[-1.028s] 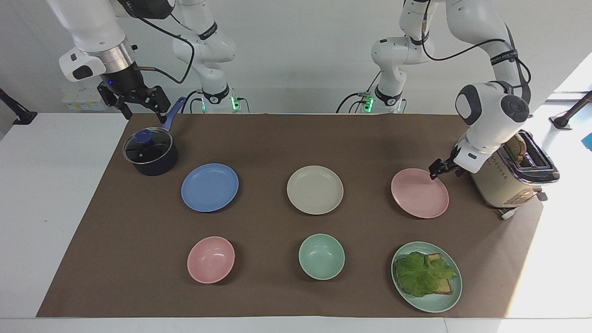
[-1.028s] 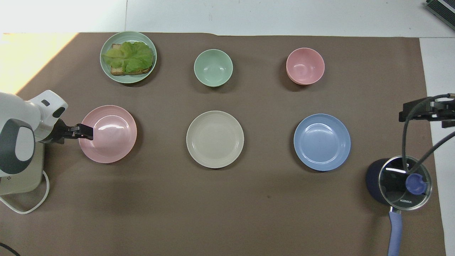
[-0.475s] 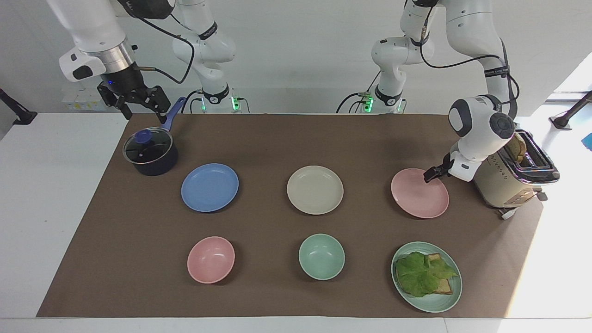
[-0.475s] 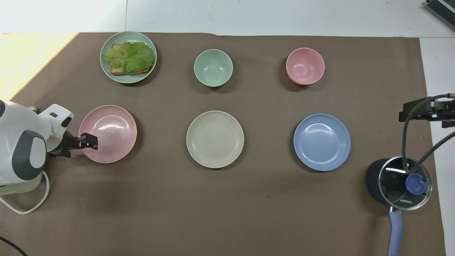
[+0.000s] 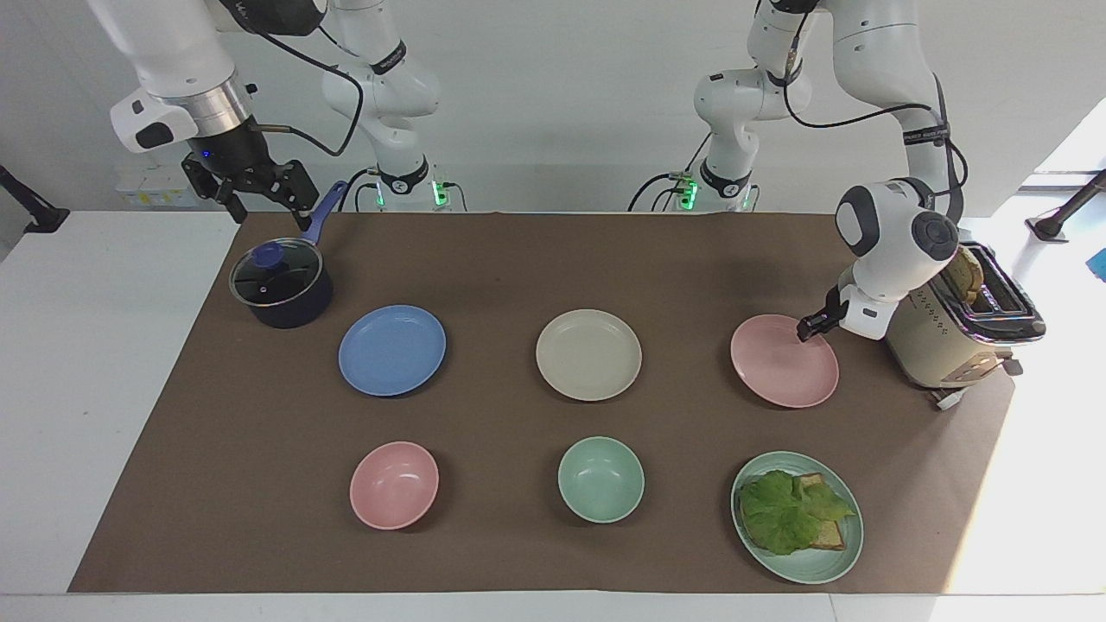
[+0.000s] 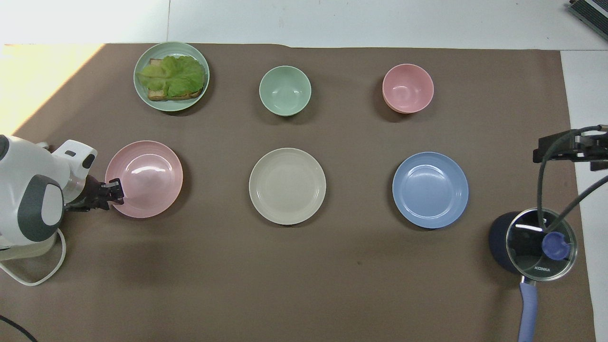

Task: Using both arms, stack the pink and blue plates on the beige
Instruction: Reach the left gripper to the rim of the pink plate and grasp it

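**Left pincer drawn in on the pink plate's rim**

Since the earlier frames, the left pincer (image 5: 808,327) had come down to the pink plate's rim on the toaster's side, its fingers drawn together there; whether they truly clamped the rim could not be told. Nothing else on the desk (image 5: 104,371) had shifted.

Nearest the robots: right pincer (image 5: 252,197), fingers apart, waiting in the air over the brown mat's edge beside the lidded dark pot (image 5: 281,285); toaster (image 5: 959,333) at the left arm's end.

Middle row, flat on the brown mat (image 5: 518,259): blue plate (image 5: 391,350) just beside the pot, toward the right arm's end; beige plate (image 5: 588,354) in the centre, bare; pink plate toward the left arm's end. All three lay well apart, none stacked.

Farthest row: pink bowl (image 5: 394,485), green bowl (image 5: 600,479), and green plate (image 5: 842,561) bearing lettuce on toast.
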Robot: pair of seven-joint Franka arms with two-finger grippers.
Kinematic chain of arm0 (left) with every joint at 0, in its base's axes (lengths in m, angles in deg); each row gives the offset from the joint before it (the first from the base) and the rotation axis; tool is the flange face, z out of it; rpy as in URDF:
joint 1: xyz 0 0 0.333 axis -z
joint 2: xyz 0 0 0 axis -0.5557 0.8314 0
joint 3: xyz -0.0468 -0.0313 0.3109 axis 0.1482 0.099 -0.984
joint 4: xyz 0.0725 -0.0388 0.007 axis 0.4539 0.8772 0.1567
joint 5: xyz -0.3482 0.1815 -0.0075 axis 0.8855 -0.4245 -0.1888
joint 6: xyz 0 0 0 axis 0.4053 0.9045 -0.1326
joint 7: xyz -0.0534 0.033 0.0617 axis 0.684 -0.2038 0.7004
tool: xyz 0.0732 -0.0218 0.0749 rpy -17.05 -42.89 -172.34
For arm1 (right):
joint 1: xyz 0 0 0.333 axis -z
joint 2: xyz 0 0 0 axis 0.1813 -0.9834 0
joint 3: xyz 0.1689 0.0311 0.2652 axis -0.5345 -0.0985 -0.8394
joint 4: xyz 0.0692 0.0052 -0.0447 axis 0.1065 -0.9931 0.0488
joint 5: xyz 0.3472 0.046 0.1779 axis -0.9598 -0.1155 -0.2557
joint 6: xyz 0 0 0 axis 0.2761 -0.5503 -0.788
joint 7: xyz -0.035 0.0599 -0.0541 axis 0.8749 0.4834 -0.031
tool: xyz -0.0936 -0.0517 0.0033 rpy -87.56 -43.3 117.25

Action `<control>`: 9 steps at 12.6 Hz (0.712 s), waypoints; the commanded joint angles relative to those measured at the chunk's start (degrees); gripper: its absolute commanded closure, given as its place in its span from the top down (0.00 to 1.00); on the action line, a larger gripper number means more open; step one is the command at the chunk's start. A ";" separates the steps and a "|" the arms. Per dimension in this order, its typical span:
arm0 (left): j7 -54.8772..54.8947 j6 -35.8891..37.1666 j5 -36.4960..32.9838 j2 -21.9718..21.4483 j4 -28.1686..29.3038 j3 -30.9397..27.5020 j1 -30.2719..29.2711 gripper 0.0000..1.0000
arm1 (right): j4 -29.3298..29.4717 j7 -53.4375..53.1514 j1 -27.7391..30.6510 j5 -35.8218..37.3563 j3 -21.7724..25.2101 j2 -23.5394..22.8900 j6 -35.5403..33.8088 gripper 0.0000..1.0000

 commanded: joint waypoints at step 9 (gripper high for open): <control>-10.20 33.13 7.96 -1.74 -22.31 4.60 3.04 0.00 | -0.64 -0.02 0.90 -0.17 0.14 0.78 -0.89 1.00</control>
